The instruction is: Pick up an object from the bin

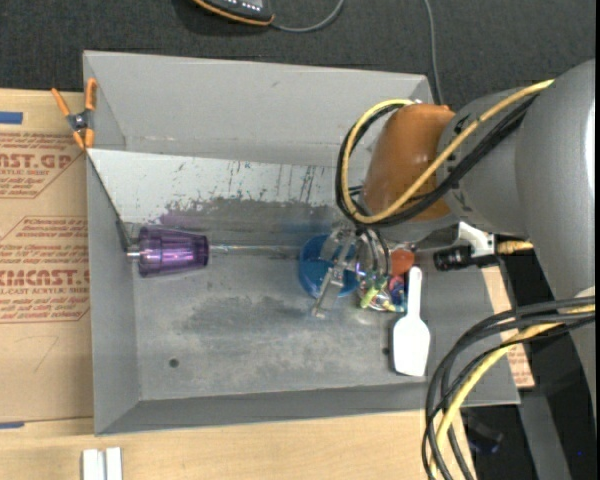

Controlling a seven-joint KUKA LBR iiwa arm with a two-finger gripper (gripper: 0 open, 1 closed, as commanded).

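End effector (338, 273) low over a blue rounded plastic object (311, 264) in the grey metal bin (230, 98).

The blue object lies right of the floor's middle, just in front of the foot of the back wall, and the end effector sits against its right side; whether it is released or clenched, I cannot tell. Just to the right, a small heap of many-coloured bits (380, 296) and a white flat plastic scoop (411, 340) crowd the strip toward the right wall. In front of the blue object the floor lies bare. A clear purple plastic cup (170, 253) lies on its side by the left wall, well apart. The arm's orange cover (405, 158) overhangs the back right corner.
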